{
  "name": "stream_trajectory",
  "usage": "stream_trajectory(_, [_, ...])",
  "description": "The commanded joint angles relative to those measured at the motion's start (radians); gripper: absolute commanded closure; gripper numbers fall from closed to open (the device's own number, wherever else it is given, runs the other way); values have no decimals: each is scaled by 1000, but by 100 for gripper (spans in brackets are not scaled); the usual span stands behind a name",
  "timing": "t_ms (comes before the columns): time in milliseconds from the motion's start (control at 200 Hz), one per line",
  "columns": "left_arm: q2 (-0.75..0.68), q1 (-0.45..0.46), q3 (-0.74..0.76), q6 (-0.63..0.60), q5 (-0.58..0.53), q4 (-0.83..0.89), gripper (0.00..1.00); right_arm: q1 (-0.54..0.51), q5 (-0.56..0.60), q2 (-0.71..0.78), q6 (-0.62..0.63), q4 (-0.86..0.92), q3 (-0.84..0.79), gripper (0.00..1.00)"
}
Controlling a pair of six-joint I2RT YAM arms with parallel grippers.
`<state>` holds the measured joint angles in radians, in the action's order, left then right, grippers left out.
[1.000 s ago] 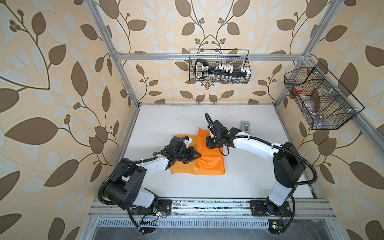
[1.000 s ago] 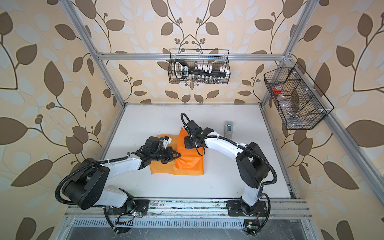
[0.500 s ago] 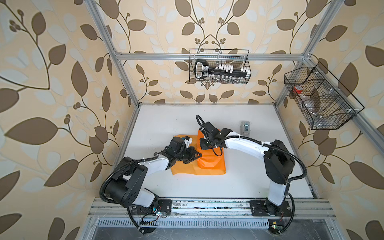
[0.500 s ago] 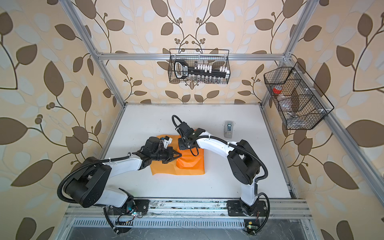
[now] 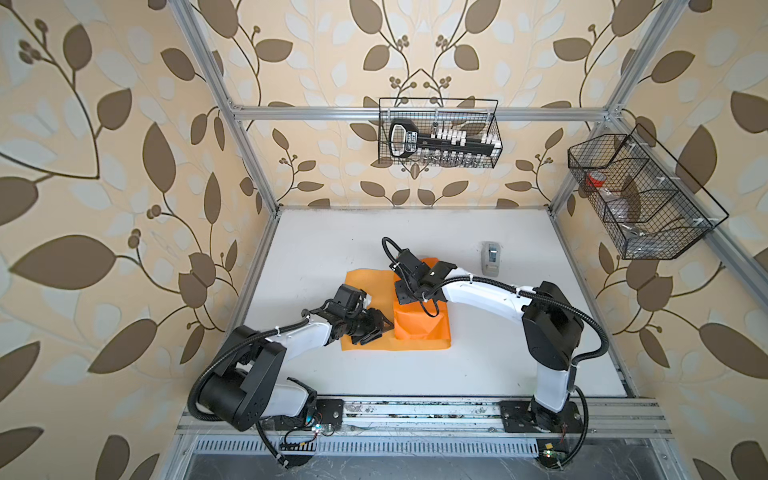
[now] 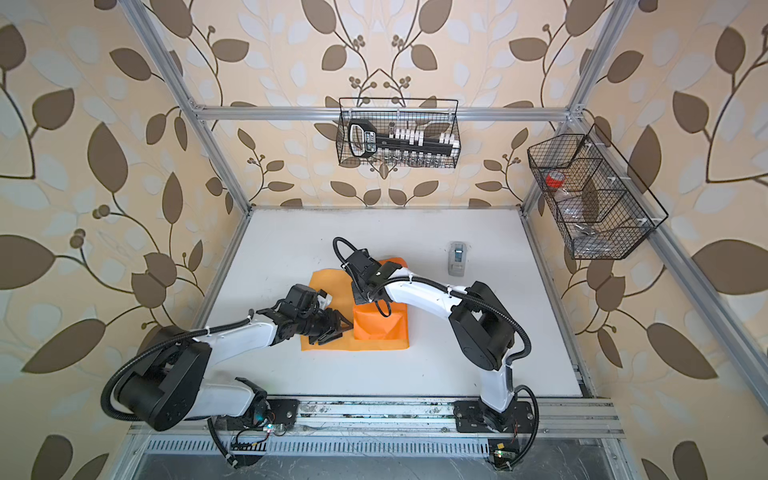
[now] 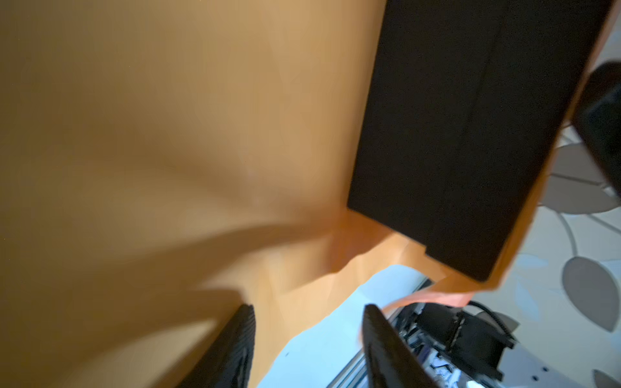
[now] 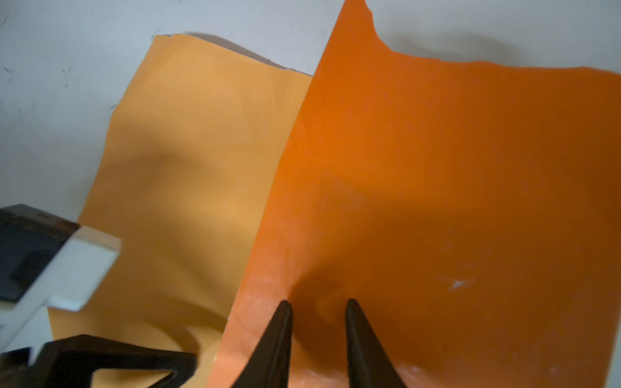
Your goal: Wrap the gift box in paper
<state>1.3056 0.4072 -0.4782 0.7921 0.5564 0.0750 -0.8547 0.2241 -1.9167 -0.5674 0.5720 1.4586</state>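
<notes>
Looking down at the tabletop (image 5: 332,241) now, Ben, where do we find the gift box?

Right in the middle, Ana, and from above we can't see it at all. The paper (image 5: 419,328) is draped over it as an orange lump, with the rest of the sheet lying flat out to the left.

So do we get any black anywhere?

We do, in the left wrist view. The gift box (image 7: 453,134) shows one bare black side there, standing on the paper (image 7: 168,134), with an orange flap running over its top edge.

And the left gripper (image 5: 376,330)?

It sits low over the flat part of the sheet, just beside the wrapped lump. We see its fingers (image 7: 247,322) spread wide with nothing between them, only paper and tabletop behind.

What about the right gripper (image 5: 404,299)?

It reaches in from the right side, pointing down at the top of the lump. In its own view the right gripper (image 8: 317,302) has its fingers (image 8: 279,329) narrowly parted, tips down on the bright orange flap (image 8: 437,168). We can see a gap between them and nothing clamped in it.

Anything else on the tabletop?

We spot a small grey tape dispenser (image 5: 490,257) near the back right, well apart from the paper.
</notes>
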Motion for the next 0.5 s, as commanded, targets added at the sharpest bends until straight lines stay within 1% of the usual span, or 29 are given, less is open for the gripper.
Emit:
stream_trajectory(0, [-127, -33, -43, -59, -93, 248, 34, -14, 2, -59, -16, 65, -24, 75])
stream_trajectory(60, [-184, -60, -54, -69, -129, 328, 28, -14, 2, -65, -19, 63, -25, 76])
stream_trajectory(130, [-239, -101, -66, -77, -164, 398, 21, -16, -2, -66, -19, 55, -32, 75])
stream_trajectory(190, [-266, -140, -80, -89, -207, 460, 18, -20, -2, -66, -20, 49, -35, 74])
stream_trajectory(275, [-268, -211, -83, -108, -239, 508, 16, -24, -5, -68, -20, 45, -37, 74])
stream_trajectory(345, [-250, -243, -83, -103, -261, 508, 12, -24, -9, -67, -20, 41, -39, 73])
stream_trajectory(365, [-243, -250, -88, -101, -275, 519, 6, -26, -9, -66, -19, 39, -41, 73])
stream_trajectory(385, [-236, -257, -96, -98, -290, 534, 4, -27, -10, -66, -19, 39, -42, 73])
stream_trajectory(425, [-229, -265, -107, -92, -326, 548, 1, -27, -12, -64, -19, 37, -43, 73])
stream_trajectory(495, [-237, -276, -99, -80, -403, 548, 1, -27, -14, -64, -19, 34, -44, 73])
